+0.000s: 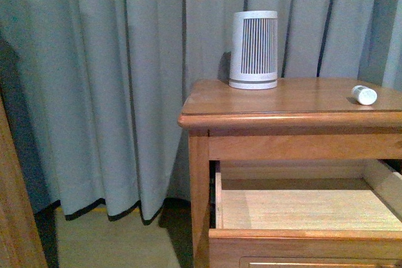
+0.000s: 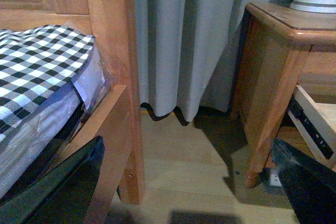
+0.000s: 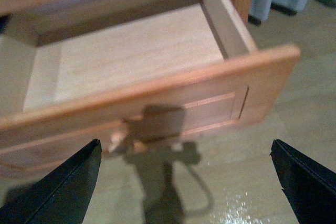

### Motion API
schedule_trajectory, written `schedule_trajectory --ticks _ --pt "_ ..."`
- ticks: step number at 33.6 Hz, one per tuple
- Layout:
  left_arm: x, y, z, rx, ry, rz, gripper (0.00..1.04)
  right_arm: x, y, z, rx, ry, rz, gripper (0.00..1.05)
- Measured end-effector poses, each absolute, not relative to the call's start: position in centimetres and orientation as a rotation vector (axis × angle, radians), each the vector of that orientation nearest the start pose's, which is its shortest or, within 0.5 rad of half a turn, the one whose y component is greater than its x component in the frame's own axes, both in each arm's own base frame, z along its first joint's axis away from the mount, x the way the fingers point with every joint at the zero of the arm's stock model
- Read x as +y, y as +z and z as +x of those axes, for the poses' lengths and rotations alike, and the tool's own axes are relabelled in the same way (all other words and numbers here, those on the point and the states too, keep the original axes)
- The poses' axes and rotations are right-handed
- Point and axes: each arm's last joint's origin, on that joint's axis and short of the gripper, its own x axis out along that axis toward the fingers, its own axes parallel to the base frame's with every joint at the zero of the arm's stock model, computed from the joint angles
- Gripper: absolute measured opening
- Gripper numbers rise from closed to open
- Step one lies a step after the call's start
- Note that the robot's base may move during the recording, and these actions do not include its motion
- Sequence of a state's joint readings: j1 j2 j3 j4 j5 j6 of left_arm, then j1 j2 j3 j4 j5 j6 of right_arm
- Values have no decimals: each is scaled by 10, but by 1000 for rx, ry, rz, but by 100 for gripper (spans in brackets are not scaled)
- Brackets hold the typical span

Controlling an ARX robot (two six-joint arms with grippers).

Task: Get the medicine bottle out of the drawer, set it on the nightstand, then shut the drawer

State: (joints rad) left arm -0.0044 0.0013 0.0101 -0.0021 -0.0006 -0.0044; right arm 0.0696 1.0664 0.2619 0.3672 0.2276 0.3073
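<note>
From my station I find the medicine bottle (image 1: pixel 363 95) lying on its side on top of the nightstand (image 1: pixel 264 108), near the right edge. A larger ribbed white cylinder (image 1: pixel 253 49) stands upright further back on the same top, well apart from the bottle. Grey curtains (image 1: pixel 113 80) hang behind.

The drawer (image 1: pixel 301 208) is pulled out, and its pale wood floor shows bare. In the right wrist view the drawer front (image 3: pixel 157 108) sits just ahead of the right tool (image 3: pixel 184 182), whose fingers (image 3: pixel 63 192) are spread wide with nothing between them. The round knob (image 3: pixel 116 141) is blurred, so I can only place it roughly, low on the front panel.

The left tool (image 2: pixel 189 192) is also spread wide and grips nothing. It sits low over the floor (image 2: pixel 184 156) between a bed with a checked cover (image 2: pixel 37 61) and the nightstand's left side.
</note>
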Motion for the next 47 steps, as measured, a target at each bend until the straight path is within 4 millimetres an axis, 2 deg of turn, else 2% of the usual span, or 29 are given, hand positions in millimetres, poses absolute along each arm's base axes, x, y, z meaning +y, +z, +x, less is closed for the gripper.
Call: schedule_trajectory --ticks 3,8,22,24,29,33,39,47 --pt "0 167 97 -7 -3 -4 98 9 131 190 474 -213 234 98" --pt "0 167 97 -6 -3 -4 98 11 112 201 502 -211 214 98" --pt "0 167 97 -7 -3 -4 98 19 85 294 491 -200 35 98" --pt "0 167 97 -7 -3 -4 98 18 84 311 484 -203 13 98" --pt "0 167 97 -7 -4 -4 98 14 89 377 445 -234 -47 98" --pt "0 167 97 -7 -3 -4 98 12 94 412 430 -250 -76 98" --pt "0 167 97 -7 -3 -4 98 11 98 446 437 -274 -115 98" --pt "0 167 97 -7 -4 -4 98 12 97 450 455 -272 -135 98"
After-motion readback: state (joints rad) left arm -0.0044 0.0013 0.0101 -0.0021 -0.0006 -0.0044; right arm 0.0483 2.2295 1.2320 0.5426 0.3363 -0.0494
